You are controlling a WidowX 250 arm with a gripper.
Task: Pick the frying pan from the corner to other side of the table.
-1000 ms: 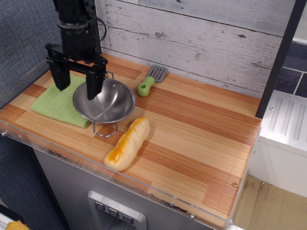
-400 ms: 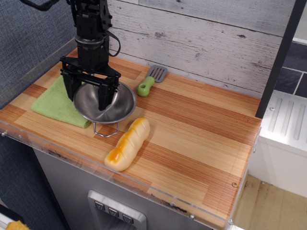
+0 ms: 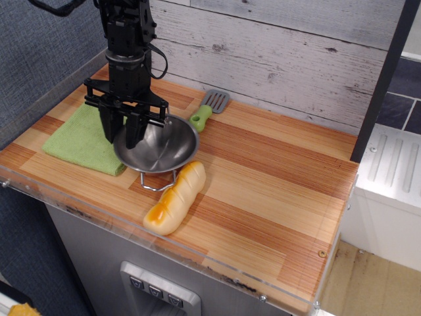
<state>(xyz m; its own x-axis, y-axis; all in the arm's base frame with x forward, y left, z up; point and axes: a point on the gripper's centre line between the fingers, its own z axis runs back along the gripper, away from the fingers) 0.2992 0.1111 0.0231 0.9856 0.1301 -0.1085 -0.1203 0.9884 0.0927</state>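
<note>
The claw [image 3: 123, 131] is clamping down on the left rim of the frying pan [image 3: 158, 146], its two dark fingers drawn close together with one reaching inside the bowl and the other sitting outside it, as far as this single view is showing. The task is looking as though it is only just getting under way: the grip on the rim is appearing to be made, but the pan is sitting near the left end of the tabletop [image 3: 276, 178], close to the corner, and nearly the whole crossing to the far right side is remaining to be done. Whether the pan is resting fully on the wood or being tipped slightly off it is hard to tell from here. The pan is lying directly beneath and just to the right of the claw, with its left edge meeting the green cloth [image 3: 75, 139], which is spreading out further left under the arm. One wire loop handle [image 3: 156, 182] is pointing toward the front edge, and the other is lying behind the bowl near the back. The bread loaf [image 3: 175, 198] is lying just beside the pan's front right rim, close enough that the wire handle is nearly touching it, so a sweep to the right is looking likely to nudge it. The green-handled spatula [image 3: 204, 111] is sitting just behind the pan's right rim, its handle end nearly touching it.
</note>
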